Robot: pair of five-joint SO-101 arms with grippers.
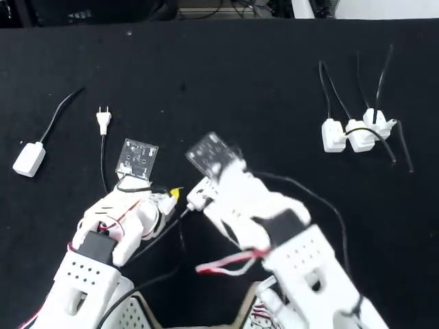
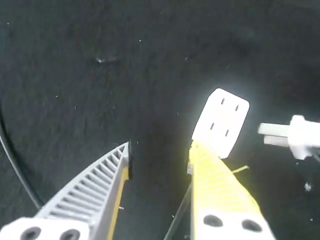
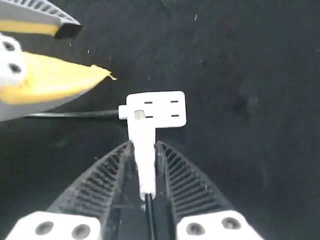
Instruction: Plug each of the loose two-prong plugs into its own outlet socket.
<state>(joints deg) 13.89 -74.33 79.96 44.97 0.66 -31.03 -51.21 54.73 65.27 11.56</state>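
1. Plug [image 3: 143, 150]: a slim, smooth white plastic body. A black cable [image 3: 149, 215] leaves its back end and two pale flat prongs [image 2: 274, 129] stick out in front.
2. Socket [image 3: 156, 108]: a flat white block with rounded corners and four short slots in two pairs on its upper face. A black lead [image 3: 70, 114] leaves one short side. It lies on the black, faintly fuzzy surface [image 3: 250, 75].
3. Right pincer [image 3: 144, 145]: its dark ribbed fingers are clamped on the plug's body from both sides, and the cable runs back between them.
4. Left pincer [image 2: 160, 150]: part open with nothing between. One finger is grey and ribbed, the other yellow. The yellow tip sits at the socket's edge; I cannot tell whether it touches.
5. In the right wrist view the plug's front end overlaps the socket's near edge, so contact cannot be judged there. The left wrist view, seen from the side, shows the prongs pointing toward the socket with a clear gap before it.
6. The high view adds what lies away from the socket.
   - On the left arm's side, well apart, a second plug [image 1: 103, 120] lies loose with its own black cable, and beyond it is a lone block [image 1: 29, 159].
   - On the right arm's side, also well apart, three blocks [image 1: 357, 135] sit in a row, each with a black cable.
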